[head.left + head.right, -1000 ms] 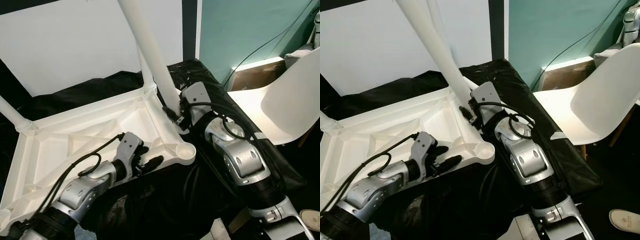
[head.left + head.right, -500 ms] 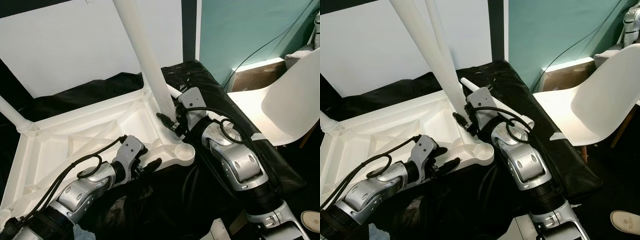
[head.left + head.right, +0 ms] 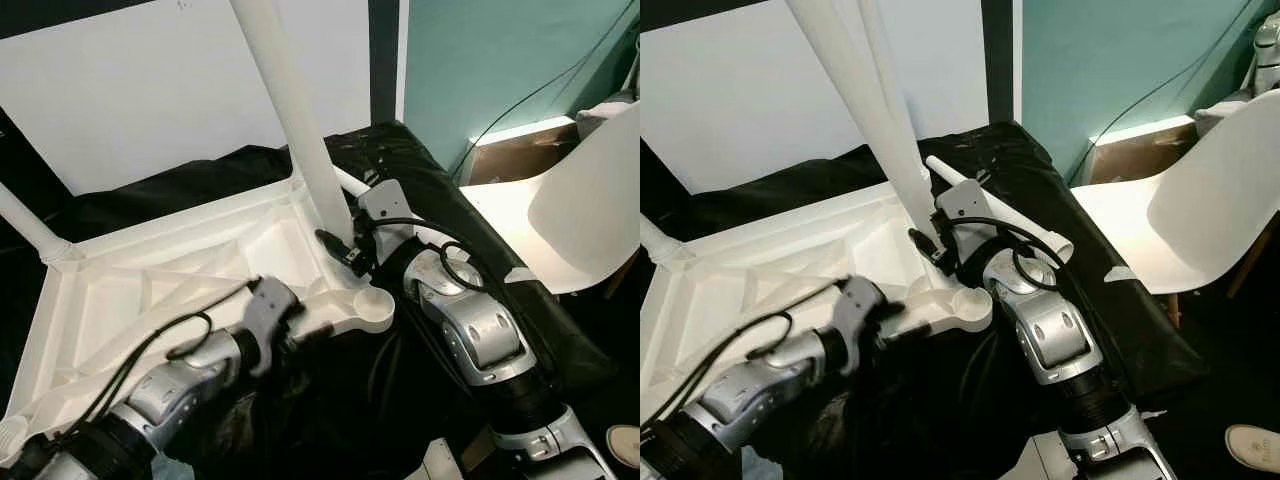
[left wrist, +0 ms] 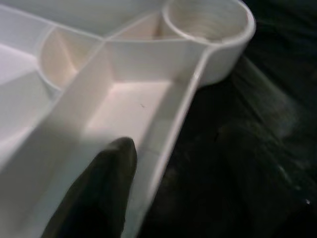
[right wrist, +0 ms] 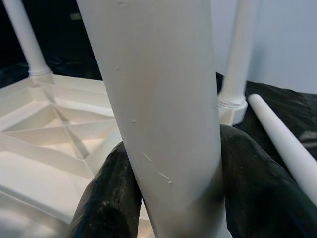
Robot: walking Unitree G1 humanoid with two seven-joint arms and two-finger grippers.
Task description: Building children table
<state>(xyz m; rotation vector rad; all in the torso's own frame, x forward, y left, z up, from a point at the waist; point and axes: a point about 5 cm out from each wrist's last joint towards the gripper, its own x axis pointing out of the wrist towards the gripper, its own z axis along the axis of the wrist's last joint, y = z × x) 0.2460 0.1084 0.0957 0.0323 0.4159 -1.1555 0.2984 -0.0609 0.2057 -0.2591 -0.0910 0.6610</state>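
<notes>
White plastic tabletop (image 3: 180,270) is lying upside down on black cloth (image 3: 450,240). We're clamping the table leg (image 3: 300,130) in our right gripper (image 5: 173,198) above the empty corner socket (image 3: 367,310), while our left gripper (image 4: 106,188) is steadying the rim, jaws unclear.
</notes>
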